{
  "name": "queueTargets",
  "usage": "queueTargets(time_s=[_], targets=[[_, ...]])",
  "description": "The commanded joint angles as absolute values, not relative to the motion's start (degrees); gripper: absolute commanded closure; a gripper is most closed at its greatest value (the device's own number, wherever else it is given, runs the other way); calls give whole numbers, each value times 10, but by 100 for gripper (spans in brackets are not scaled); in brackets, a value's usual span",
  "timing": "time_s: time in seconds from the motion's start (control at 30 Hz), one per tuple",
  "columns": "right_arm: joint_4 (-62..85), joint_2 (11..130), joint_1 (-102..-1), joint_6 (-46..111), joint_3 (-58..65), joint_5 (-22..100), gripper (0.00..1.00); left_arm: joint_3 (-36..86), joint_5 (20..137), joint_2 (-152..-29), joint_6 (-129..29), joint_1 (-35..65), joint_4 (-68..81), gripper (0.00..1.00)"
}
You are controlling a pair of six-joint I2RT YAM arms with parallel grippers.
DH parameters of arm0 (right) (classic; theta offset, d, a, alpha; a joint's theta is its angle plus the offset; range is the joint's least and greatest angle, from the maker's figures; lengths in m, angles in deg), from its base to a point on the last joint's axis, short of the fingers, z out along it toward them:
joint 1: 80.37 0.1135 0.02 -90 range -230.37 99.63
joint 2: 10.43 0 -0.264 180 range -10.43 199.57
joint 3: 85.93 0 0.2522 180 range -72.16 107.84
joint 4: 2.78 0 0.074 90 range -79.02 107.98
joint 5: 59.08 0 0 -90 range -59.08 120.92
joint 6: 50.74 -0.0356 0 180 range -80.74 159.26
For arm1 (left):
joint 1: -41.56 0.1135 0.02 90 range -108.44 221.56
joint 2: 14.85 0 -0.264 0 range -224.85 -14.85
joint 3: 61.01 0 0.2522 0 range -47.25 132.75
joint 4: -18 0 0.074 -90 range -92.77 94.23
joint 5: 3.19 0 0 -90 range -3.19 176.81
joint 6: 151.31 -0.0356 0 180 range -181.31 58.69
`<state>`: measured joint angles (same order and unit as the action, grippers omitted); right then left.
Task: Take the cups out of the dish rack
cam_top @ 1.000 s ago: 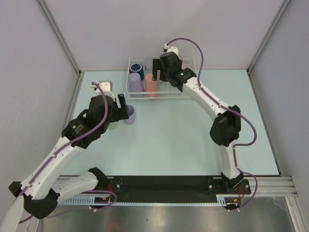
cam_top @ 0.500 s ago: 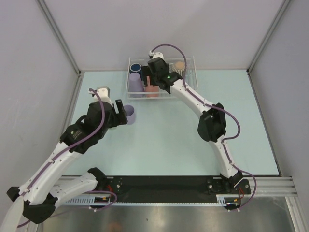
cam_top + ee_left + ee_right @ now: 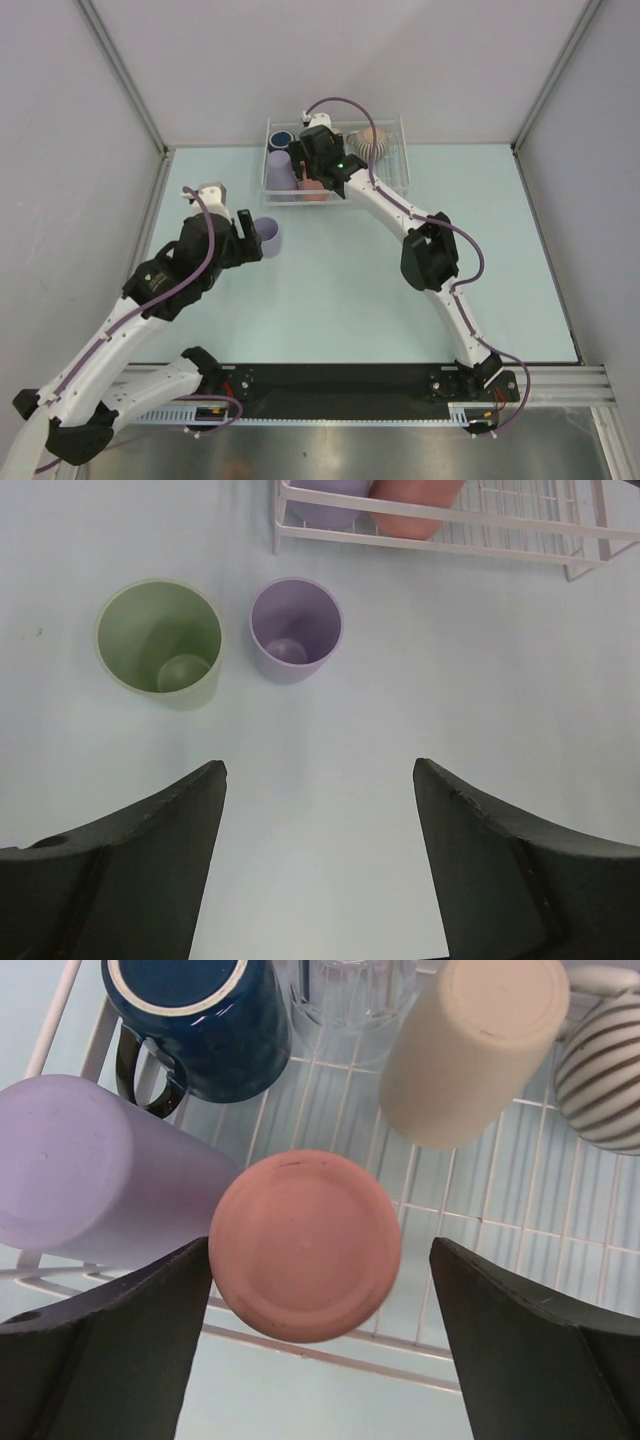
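right gripper (image 3: 320, 1250) is spread wide over the rack (image 3: 330, 1355), fingers either side of the upturned pink cup (image 3: 305, 1245). beside it in the rack are a lavender cup (image 3: 95, 1170), navy mug (image 3: 195, 1015), clear cup (image 3: 345, 1000), tan cup (image 3: 470, 1050) and ribbed mug (image 3: 600, 1080). left gripper (image 3: 318, 770), spread and empty, hovers near the rack's near-left corner, over the upright green cup (image 3: 160, 640) and second lavender cup (image 3: 295, 630).

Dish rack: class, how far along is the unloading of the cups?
Done: a pale green cup and a lavender cup stand upright on the table. In hand: nothing gripped; the right jaws hang open over the salmon-pink cup, the left jaws open, empty. Left: six in the dish rack: that pink one, a second lavender cup, navy mug, clear cup, tan cup, ribbed mug.
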<state>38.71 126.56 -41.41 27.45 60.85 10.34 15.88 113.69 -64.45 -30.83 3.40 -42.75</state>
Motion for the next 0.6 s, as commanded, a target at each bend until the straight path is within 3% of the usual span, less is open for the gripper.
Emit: queueTargets(time_s=[0.0,0.03,0.1,0.13,0.2,0.23,0.33,0.57], targets=[[344,1282,-409,283,638,92,10,150,1137,-626,-296,30,-435,19],[344,1283,-408,282,639,93,13,149,1138,-626,-295,30,-436,19],[343,1286,-408,282,640,93,31,149,1138,-627,-296,30,-438,19],[343,1286,-408,281,639,93,47,149,1138,-627,-295,30,-437,19],[343,1284,-408,279,637,93,59,148,1137,-630,-294,29,-437,19],[344,1283,-407,278,635,92,73,147,1137,-630,-293,30,-437,19],[346,1280,-406,280,634,90,100,146,1137,-632,-292,30,-433,19],[341,1262,-400,298,613,68,100,142,1134,-634,-290,29,-428,19]])
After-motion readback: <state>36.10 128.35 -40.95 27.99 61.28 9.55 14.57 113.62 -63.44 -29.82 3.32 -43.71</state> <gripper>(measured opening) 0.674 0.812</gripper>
